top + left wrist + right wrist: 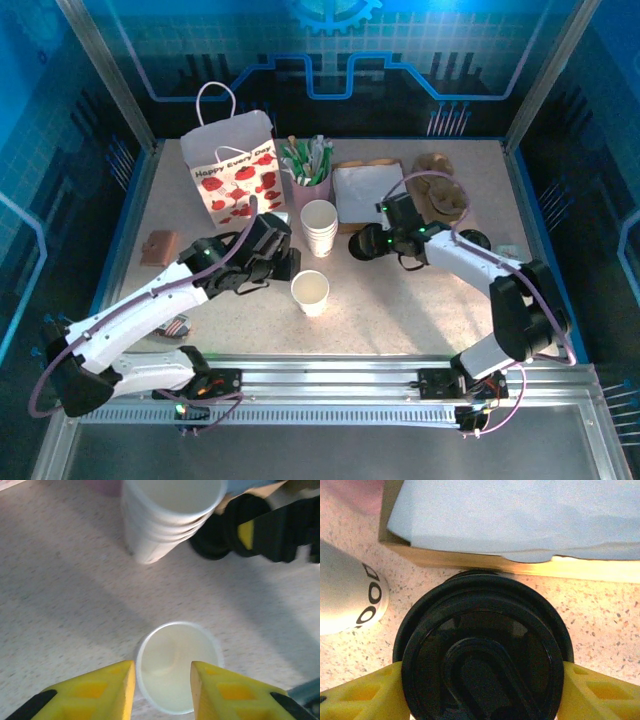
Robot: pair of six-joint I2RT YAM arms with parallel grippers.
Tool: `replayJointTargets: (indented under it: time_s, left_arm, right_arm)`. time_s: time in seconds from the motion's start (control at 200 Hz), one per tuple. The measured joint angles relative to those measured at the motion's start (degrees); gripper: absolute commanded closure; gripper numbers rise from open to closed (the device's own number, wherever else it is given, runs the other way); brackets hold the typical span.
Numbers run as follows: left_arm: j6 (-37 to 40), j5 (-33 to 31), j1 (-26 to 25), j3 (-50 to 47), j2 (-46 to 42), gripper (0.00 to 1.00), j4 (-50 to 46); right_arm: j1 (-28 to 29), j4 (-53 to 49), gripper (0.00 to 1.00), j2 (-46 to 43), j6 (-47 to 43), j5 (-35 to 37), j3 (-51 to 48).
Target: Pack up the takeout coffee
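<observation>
Left pincer (pixel 162 666): yellow fingers (pixel 107 690) stand apart and grip nothing; its own camera sees the cup in the gap between them, lower down on the table.
Left pincer from above (pixel 288 264): near the cup, at its 10 o'clock, not touching it.
Cup (pixel 310 292) (pixel 175 667): one white paper cup, upright near the middle of the table (pixel 400 300), mouth open, pale inside.
Right pincer (pixel 480 670): one yellow finger on each side of the lid, with no gap seen on either side; I cannot tell whether it is clamped.
Right pincer from above (pixel 375 243): at the lid, its arm reaching in from 4 o'clock.
Lid (pixel 480 655) (pixel 362 243): round and black, lying on another black rim; between 1 and 2 o'clock of the cup.
Stack (pixel 320 228) (pixel 165 520): nested white cups at 12 o'clock of the cup, with the lid just beside at about 4 o'clock.
Bag (pixel 235 175): white with red flowers, handles up, at 11 o'clock of the cup.
Sticks (pixel 305 158): green-white, in a pink holder at 12 o'clock of the stack, just beside the bag.
Napkins (pixel 368 190) (pixel 520 515): white pile on a brown board, at 12 o'clock of the lid.
Brown pieces (pixel 440 185): at 3 o'clock of the napkins.
</observation>
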Motion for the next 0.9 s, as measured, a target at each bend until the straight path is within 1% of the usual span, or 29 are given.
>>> replayJointTargets:
  time_s: [0.08, 0.22, 0.39, 0.535, 0.71, 0.9]
  left_arm:
    - [-0.4, 2.3, 0.0, 4.2, 2.2, 0.65, 2.1]
    - [-2.0, 5.5, 0.0, 11.0, 6.9, 0.64, 6.5]
    - [-5.3, 8.4, 0.0, 17.3, 14.4, 0.63, 11.3]
    - [-8.7, 10.3, 0.0, 21.9, 21.7, 0.63, 14.1]
    - [-13.1, 11.4, 0.0, 26.4, 29.0, 0.62, 16.4]
    - [-20.1, 14.2, 1.4, 26.9, 33.5, 0.62, 21.9]
  right_arm:
    - [-2.8, 2.4, 0.35, -0.8, 2.7, -5.5, -1.9]
    - [-5.3, 6.8, 0.35, -2.3, 6.8, -13.7, -6.0]
    - [-8.7, 12.5, 0.35, -4.9, 11.1, -20.5, -10.4]
    - [-9.8, 16.9, 0.35, -6.5, 13.5, -23.7, -12.8]
    - [-10.3, 20.6, 0.36, -7.9, 15.5, -25.4, -15.2]
    - [-10.8, 23.4, 0.36, -10.0, 16.9, -25.8, -17.4]
